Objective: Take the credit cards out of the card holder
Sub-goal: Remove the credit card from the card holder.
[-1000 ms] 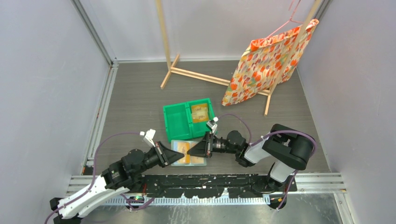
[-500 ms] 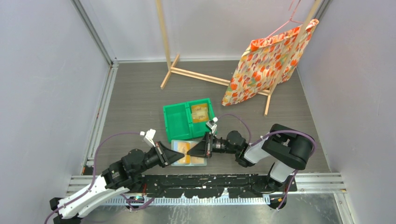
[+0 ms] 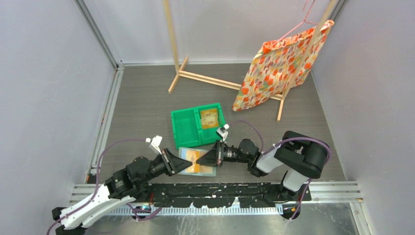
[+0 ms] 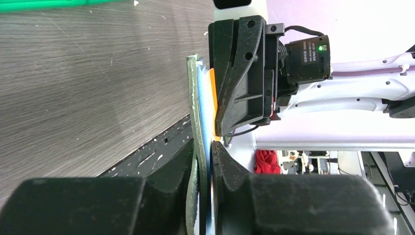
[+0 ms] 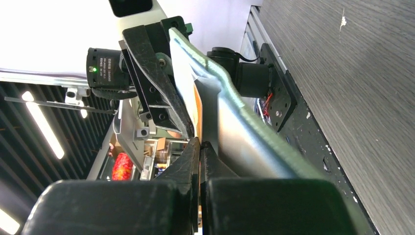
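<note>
Grey bench, near edge: holder sits open btwn both arms. L end effector clamps its flap, prob. to steady it. R end effector is pinched tight on a tan card, prob. to draw it out. Count: 1 holder, 1 bin w/ 2 loose cards inside; no. left in slots unclear.

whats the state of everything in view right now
card holder: open, inside facing up
left gripper: shut on card holder
right gripper: shut on orange card
orange card: pinched, against card holder
green bin: two tan cards in right compartment, left one bare
cloth bag: hanging from rack
</note>
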